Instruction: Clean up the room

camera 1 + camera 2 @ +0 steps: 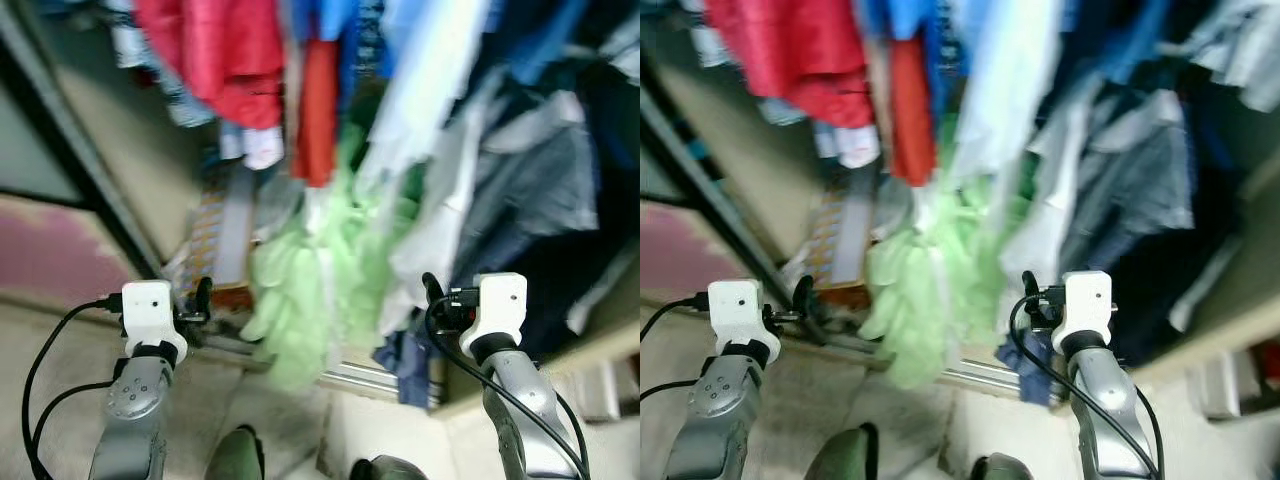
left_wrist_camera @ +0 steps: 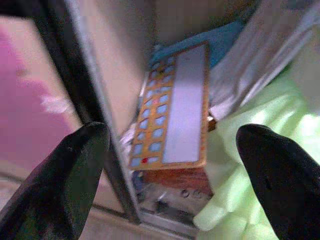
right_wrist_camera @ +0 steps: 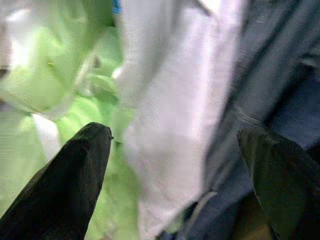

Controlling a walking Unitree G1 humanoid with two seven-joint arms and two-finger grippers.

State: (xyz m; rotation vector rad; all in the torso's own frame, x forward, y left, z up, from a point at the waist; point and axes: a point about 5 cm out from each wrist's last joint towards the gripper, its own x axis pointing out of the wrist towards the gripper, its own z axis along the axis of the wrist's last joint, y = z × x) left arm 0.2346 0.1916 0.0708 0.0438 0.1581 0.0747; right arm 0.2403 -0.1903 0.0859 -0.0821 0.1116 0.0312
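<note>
An open wardrobe stands before me, packed with hanging clothes: a red garment (image 1: pixel 225 55), a light green one (image 1: pixel 320 270), a white one (image 1: pixel 435 200) and dark blue ones (image 1: pixel 560 190). My left gripper (image 1: pixel 203 298) is raised by the wardrobe's dark door frame (image 1: pixel 95 170), open and empty. In its wrist view the fingers (image 2: pixel 65 180) frame an orange and blue patterned box (image 2: pixel 175 115) on the wardrobe floor. Raised and open as well, my right gripper (image 1: pixel 432 292) sits close to the white cloth (image 3: pixel 170 110) and green cloth (image 3: pixel 45 85), holding nothing.
A metal sliding track (image 1: pixel 370 378) runs along the wardrobe's base. A pinkish door panel (image 1: pixel 50 250) lies left of the frame. My two dark feet (image 1: pixel 235 455) stand on the pale floor below. The picture is blurred.
</note>
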